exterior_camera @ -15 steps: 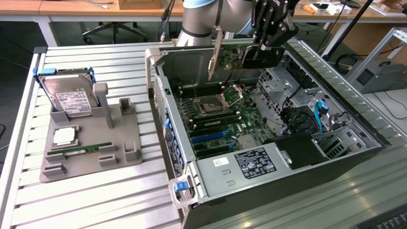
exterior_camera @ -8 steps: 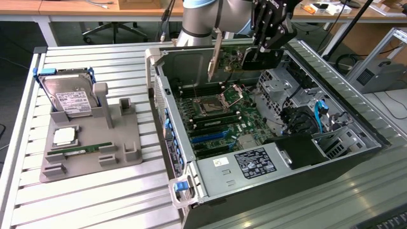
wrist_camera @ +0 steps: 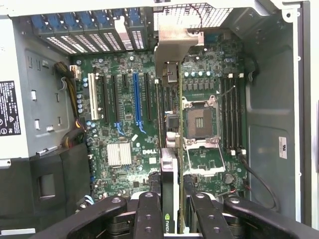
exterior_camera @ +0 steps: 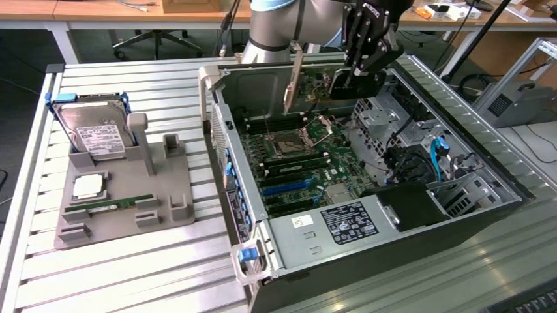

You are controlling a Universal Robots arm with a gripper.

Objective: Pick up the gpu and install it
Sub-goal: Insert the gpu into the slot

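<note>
- Gripper point(wrist_camera: 172, 206) — jaws part-way in and clamped on the gpu point(wrist_camera: 169, 169), with a finger point(wrist_camera: 149, 214) pressed to each flat face. The card hangs edge-down between them.
- Gpu in the exterior view point(exterior_camera: 355, 86): it is held upright just under the gripper point(exterior_camera: 364, 62), inside the mouth of the open case point(exterior_camera: 261, 81). It is above the board and not yet seated.
- Long axis: the card runs straight out ahead of the fingers. Its silver bracket point(wrist_camera: 175, 42) is at the far end, pointing toward the rear wall point(wrist_camera: 99, 40) of the case.
- Below the card is the motherboard point(wrist_camera: 114, 129). The card's lower edge hangs over the strip between the slot row and the CPU socket point(wrist_camera: 199, 122).
- Key relation — the slots lie parallel to the card's long axis, so by my judgement the heading already matches.
  - They sit off to one side of the card, the side away from the socket.
  - A black slot point(wrist_camera: 148, 97) is just beside the card's line, and the blue slot point(wrist_camera: 137, 97) is one step further out.
  - Which slot the edge lines up with, I cannot tell.
- Farthest off is a grey tray point(exterior_camera: 165, 189) outside the case, holding a hard drive point(exterior_camera: 100, 134) and a memory stick point(exterior_camera: 117, 203), well apart from the tool.
</note>
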